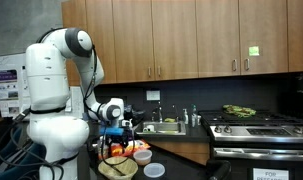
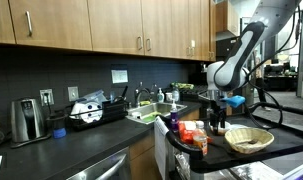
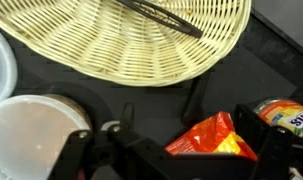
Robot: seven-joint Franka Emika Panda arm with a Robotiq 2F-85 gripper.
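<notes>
Kitchen countertop [image 3: 266,60]: we see gripper [image 3: 183,128] wide open, empty, hovering over orange snack bag [image 3: 216,138] beside wicker basket [image 3: 121,45]; nothing grasped yet.

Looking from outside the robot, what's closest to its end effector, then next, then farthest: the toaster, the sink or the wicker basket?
In an exterior view, from the end effector:
1. Wicker basket, just beside it, lower down.
2. Sink, mid-picture on the counter.
3. Toaster, at the counter's far end.

Bare counter [image 3: 151,98] lies between basket [image 3: 131,40], snack bag [image 3: 216,138] and bowl [image 3: 31,130].
</notes>
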